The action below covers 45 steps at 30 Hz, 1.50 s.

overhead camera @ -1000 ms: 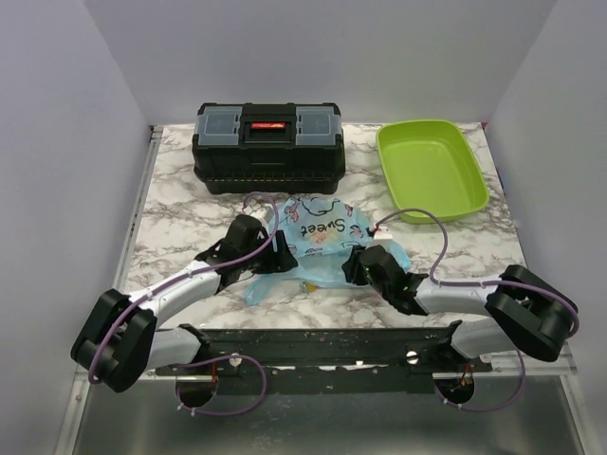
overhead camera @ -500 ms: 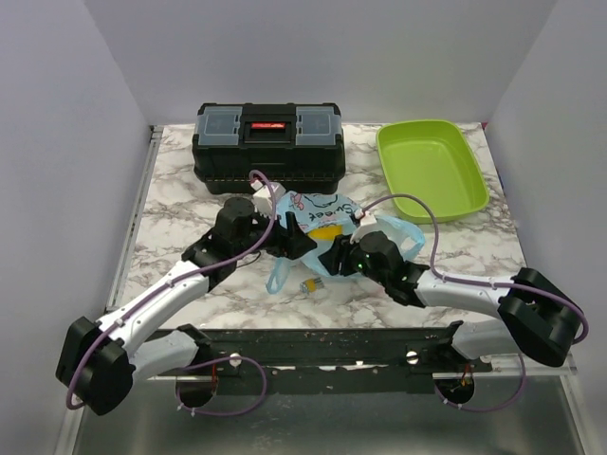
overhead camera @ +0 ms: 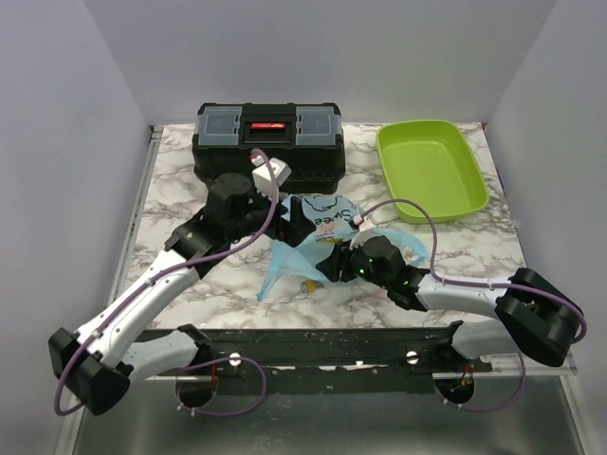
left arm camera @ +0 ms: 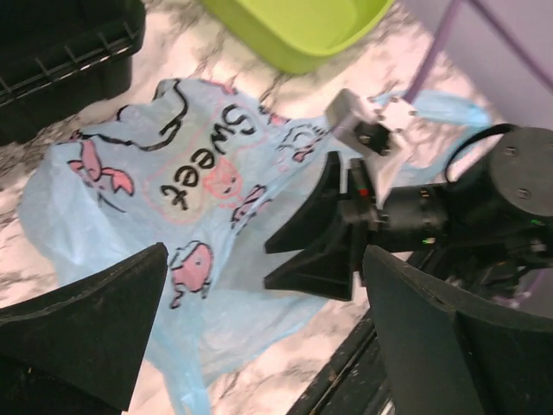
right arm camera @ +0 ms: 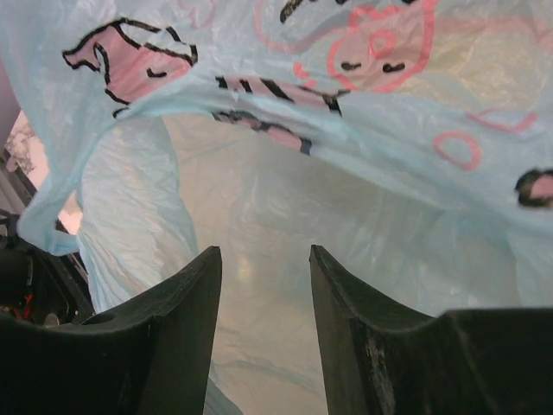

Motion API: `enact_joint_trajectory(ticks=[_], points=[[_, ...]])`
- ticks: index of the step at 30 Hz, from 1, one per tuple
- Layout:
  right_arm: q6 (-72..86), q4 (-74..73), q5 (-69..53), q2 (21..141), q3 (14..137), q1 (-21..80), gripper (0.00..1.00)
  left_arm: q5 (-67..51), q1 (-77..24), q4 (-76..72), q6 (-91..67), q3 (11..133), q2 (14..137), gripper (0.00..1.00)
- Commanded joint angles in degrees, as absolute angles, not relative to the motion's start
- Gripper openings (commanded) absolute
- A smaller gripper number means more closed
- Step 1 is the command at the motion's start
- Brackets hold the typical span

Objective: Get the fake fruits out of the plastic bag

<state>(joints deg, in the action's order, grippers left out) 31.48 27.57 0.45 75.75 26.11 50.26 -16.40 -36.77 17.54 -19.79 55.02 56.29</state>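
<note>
The plastic bag (overhead camera: 321,220) is light blue with pink prints and the word "Sweet", and lies crumpled mid-table. One handle trails toward the front (overhead camera: 275,275). My left gripper (overhead camera: 289,224) hovers over the bag's left side with its jaws wide apart and nothing between them (left arm camera: 266,256); the bag lies below it (left arm camera: 173,173). My right gripper (overhead camera: 330,263) points into the bag's near side. Its jaws are apart, with only thin bag film ahead of them (right arm camera: 263,251). It also shows in the left wrist view (left arm camera: 320,238). The fake fruits are hidden.
A black toolbox (overhead camera: 268,144) stands at the back left, just behind the left wrist. A lime-green tray (overhead camera: 432,169) sits at the back right. A tiny yellow-and-silver block (overhead camera: 308,283) lies on the marble in front of the bag.
The left arm has stretched out, rising and moving back over the bag. The right gripper has pushed left into the bag's near side. The bag has bunched up.
</note>
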Motion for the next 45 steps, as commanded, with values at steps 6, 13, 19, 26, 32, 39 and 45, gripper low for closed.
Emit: enact_joint_trajectory(ticks=[6, 13, 19, 26, 32, 39, 45], points=[[32.62, 29.93, 1.27, 72.37, 22.36, 50.45, 0.48, 0.19, -44.45, 27.49, 1.93, 61.04, 71.23, 0.99], [32.49, 30.37, 1.90, 71.72, 21.62, 50.45, 0.48, 12.22, -49.39, 21.97, 6.35, 59.38, 78.32, 0.98], [32.87, 31.85, 0.78, 72.71, 20.51, 50.45, 0.46, 25.58, -49.05, 27.32, 2.53, 70.42, 90.20, 0.81], [35.05, 35.06, -1.99, 75.51, 17.63, 50.58, 0.45, 35.11, -47.82, 31.48, 0.26, 81.44, 98.00, 0.34], [39.56, 34.05, -2.17, 82.24, 15.77, 51.69, 0.41, 28.72, -41.41, 30.82, -4.18, 82.93, 91.66, 0.00], [38.10, 25.07, 4.74, 74.95, 16.98, 52.53, 0.41, 9.70, -39.82, 26.32, -5.75, 73.57, 80.89, 0.00], [34.53, 17.96, 6.69, 68.88, 24.66, 52.47, 0.46, 1.53, -39.94, 24.71, -6.71, 68.02, 75.18, 0.00]])
